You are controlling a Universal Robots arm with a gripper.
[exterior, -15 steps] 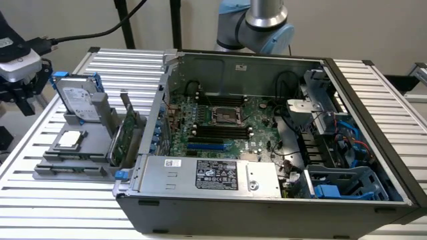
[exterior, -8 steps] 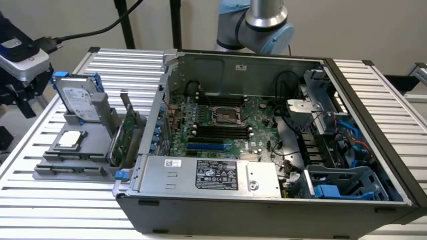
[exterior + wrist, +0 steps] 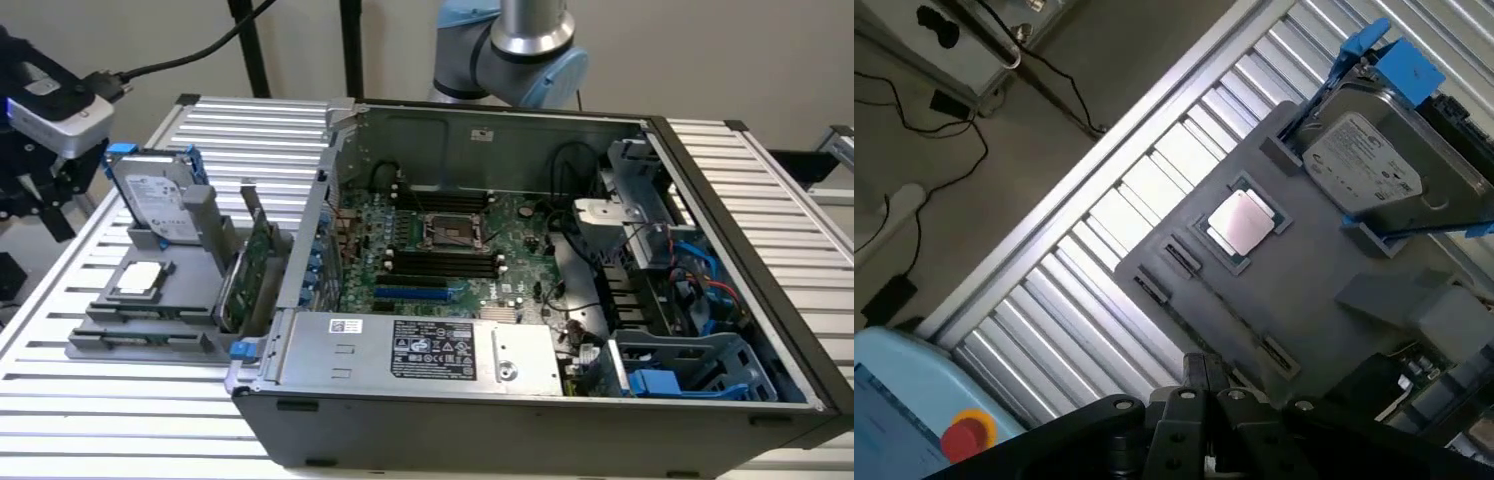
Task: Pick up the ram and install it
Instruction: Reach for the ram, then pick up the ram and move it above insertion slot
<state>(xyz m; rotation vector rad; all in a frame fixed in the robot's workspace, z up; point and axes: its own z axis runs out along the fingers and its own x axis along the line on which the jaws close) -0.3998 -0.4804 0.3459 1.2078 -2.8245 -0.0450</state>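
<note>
Out at the exterior view's left, the gripper (image 3: 1206, 372) hangs near the grey tray (image 3: 194, 300), off the tray's side away from the computer case (image 3: 534, 420). Its fingertips (image 3: 1192, 375) are drawn close together with nothing green between them, so it looks empty.

On the tray, a hard drive (image 3: 158, 200) stands upright in a blue bracket and a square chip (image 3: 140, 280) lies flat beside it. A big green card (image 3: 251, 268) stands on edge at the tray's side nearest the case.

The ram? I cannot pick it out for certain. A thin dark strip (image 3: 1214, 322) runs between small clips along the tray edge farthest from the hard drive. It may be the stick seen edge-on, but it is too slim to call.

Past the tray, the open case shows black slots (image 3: 441, 262), none plainly filled.

Risks, as I judge them:
- A grab at the big card instead, since it is the obvious green thing on the tray.
- A knock against the hard drive on the way down.
- A thin stick pinched off-centre, tilting and then jamming at a slot.

The gripper is cut off at the exterior view's left edge. The case wall hides part of the card, and the power supply (image 3: 414, 348) covers the board's near edge.
</note>
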